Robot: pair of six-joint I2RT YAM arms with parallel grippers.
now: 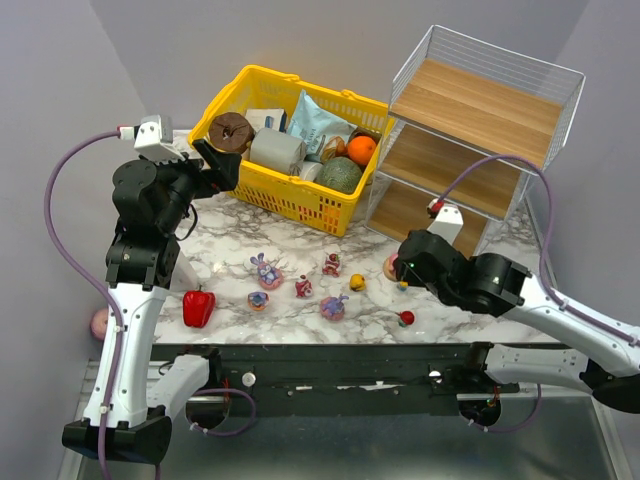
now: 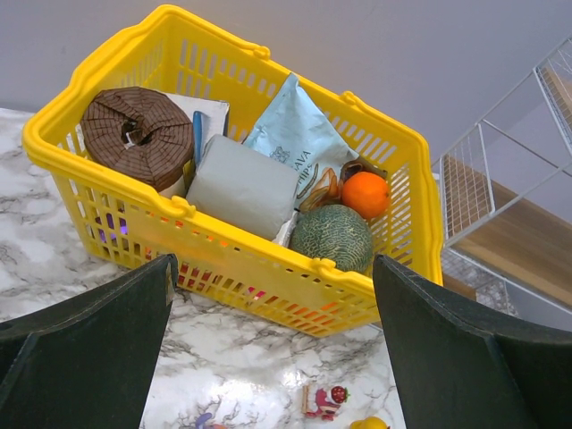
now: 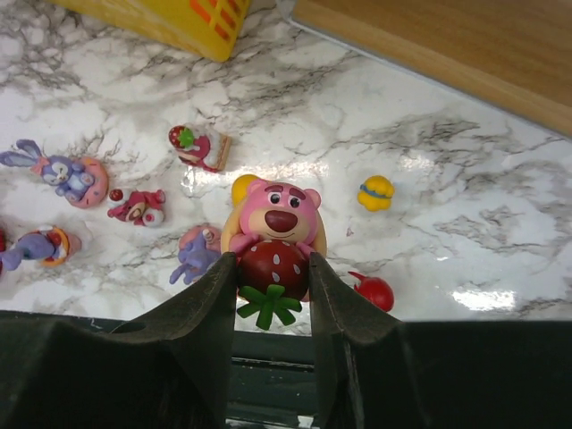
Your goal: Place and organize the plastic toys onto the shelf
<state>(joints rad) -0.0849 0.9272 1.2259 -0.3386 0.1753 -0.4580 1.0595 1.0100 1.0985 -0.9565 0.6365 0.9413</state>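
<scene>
My right gripper (image 3: 272, 268) is shut on a pink bear toy (image 3: 277, 214), with the jaws pressed against both sides of the red strawberry it hugs. From above, this gripper (image 1: 397, 270) is raised well above the marble, just in front of the shelf (image 1: 470, 110). Several more plastic toys lie on the table: purple bunnies (image 1: 265, 270) (image 1: 333, 307), red-pink figures (image 1: 303, 287) (image 1: 332, 264), a yellow duck (image 1: 357, 282) and a small red one (image 1: 405, 318). My left gripper (image 1: 215, 165) is raised beside the basket, open and holding nothing (image 2: 273, 295).
A yellow basket (image 1: 300, 205) holding groceries, with an orange and a melon among them, stands at the back centre, to the left of the shelf. A red bell pepper (image 1: 198, 307) lies at the front left. The shelf's bottom board (image 3: 429, 36) is close behind the toys.
</scene>
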